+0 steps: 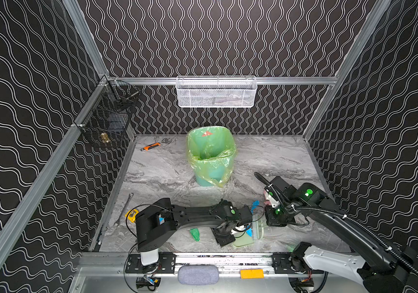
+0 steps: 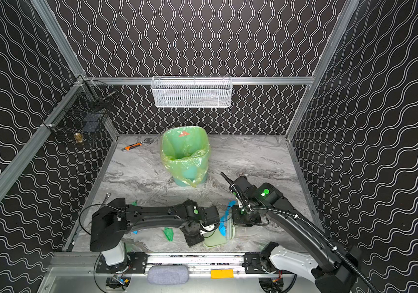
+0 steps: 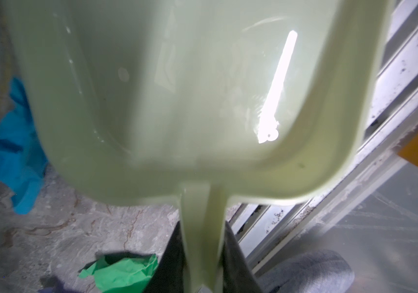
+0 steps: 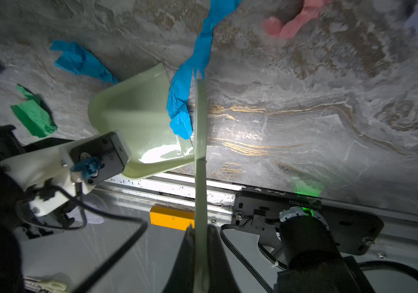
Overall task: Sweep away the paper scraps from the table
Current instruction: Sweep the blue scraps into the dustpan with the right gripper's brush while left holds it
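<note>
Left hand [image 3: 204, 258] clamps the handle of the pale green plastic dustpan [image 4: 137, 111]. Right hand [image 4: 199, 256] is closed on the pale green brush [image 4: 200, 126]. A crumpled bright blue paper scrap [image 4: 181, 101] lies at the pan's lip, against the brush, on the grey marbled counter [image 1: 266, 157]. In a top view, a green paper scrap [image 1: 194, 234] lies at the pan's 9 o'clock.

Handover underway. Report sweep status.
Left gripper jaws shut on dustpan handle; right gripper jaws shut on brush. Long blue scrap on dustpan lip beside brush; green scrap, pink scrap loose on table. Tape measure at left edge, clear of sweep.

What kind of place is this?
Probably a robot practice booth: aluminium rails frame wavy-patterned walls, a left arm and right arm are mounted along the front, and a lined bin stands ready.
</note>
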You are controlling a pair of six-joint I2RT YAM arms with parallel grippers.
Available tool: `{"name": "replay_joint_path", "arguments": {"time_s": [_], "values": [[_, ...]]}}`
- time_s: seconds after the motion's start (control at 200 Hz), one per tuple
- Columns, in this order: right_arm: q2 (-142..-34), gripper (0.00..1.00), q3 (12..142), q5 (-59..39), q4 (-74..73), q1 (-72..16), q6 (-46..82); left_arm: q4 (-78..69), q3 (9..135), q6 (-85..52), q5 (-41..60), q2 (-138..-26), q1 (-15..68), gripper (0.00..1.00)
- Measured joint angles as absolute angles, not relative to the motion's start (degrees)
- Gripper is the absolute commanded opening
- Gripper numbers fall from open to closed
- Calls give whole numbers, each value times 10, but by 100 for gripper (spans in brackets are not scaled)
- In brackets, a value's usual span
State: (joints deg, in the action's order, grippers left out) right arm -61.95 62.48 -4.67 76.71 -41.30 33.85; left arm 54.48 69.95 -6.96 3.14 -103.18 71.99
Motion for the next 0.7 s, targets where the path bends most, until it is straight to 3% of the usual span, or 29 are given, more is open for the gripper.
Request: {"name": "replay_joint_path", "arguments": {"time_s": [0.31, 0.701], "values": [[-624, 0, 653, 22, 764, -416, 338, 530, 679, -74, 34, -1021, 719, 0], [-628, 0, 622, 38, 691, -467, 341, 512, 662, -76, 37, -1014, 714, 0]]}}
